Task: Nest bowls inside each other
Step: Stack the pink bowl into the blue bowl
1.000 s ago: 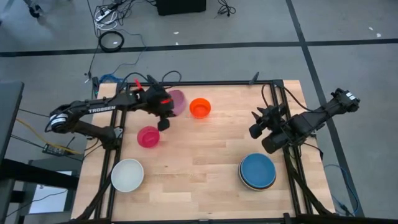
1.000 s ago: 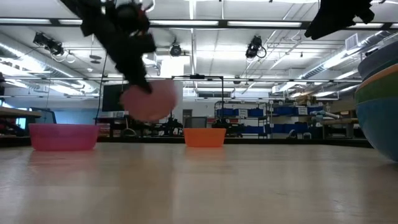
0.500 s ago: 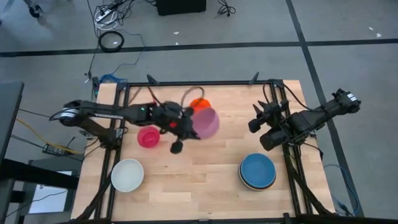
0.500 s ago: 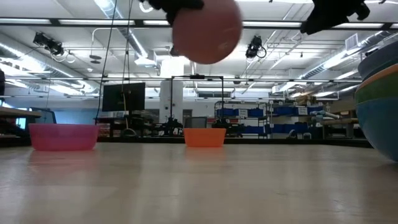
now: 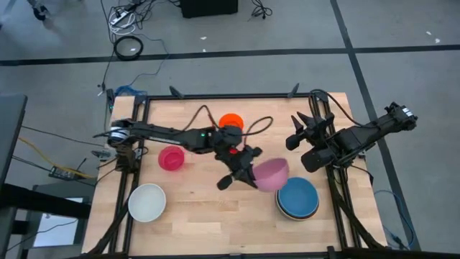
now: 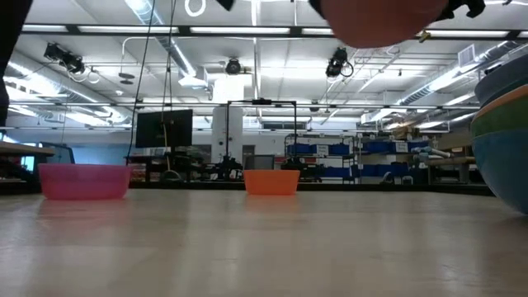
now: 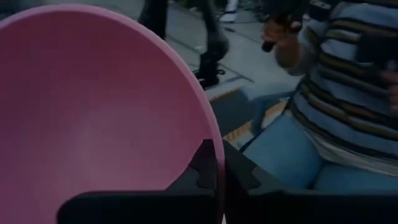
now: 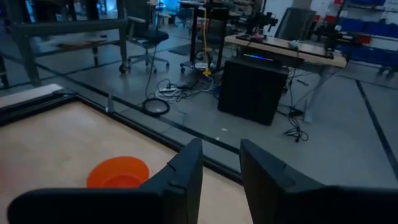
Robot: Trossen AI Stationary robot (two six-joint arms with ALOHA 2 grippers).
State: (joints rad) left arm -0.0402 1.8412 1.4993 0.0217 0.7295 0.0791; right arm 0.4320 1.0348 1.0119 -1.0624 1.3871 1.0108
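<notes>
My left gripper (image 5: 253, 173) is shut on a pale pink bowl (image 5: 272, 174), high above the table's middle right and just left of the stack of bowls (image 5: 297, 198), whose top bowl is blue. In the low view the pink bowl (image 6: 379, 21) shows at the top edge and the stack (image 6: 503, 140) at the right. An orange bowl (image 5: 231, 124), a magenta bowl (image 5: 172, 157) and a white bowl (image 5: 147, 202) each stand on their bases on the table. My right gripper (image 8: 221, 168) hangs open over the far right, holding nothing. My left gripper holds the pink bowl by its rim (image 7: 216, 163), one finger inside the bowl and one outside. The fingers come nearly level from the table's left. The bowl is lifted clear and tipped on its side, its hollow facing back toward the wrist.
Black frame rails (image 5: 230, 96) run along the table's far edge and sides. A person in a striped top and jeans (image 7: 339, 93) sits beyond the table on the right. Bare wood lies in the near middle (image 5: 215, 216).
My left gripper has carried the pink bowl from the far left of the table, past the orange bowl, toward the right and near side up to the stack, rising as it went. The bowl has stayed clear of the table and has turned about with the wrist.
</notes>
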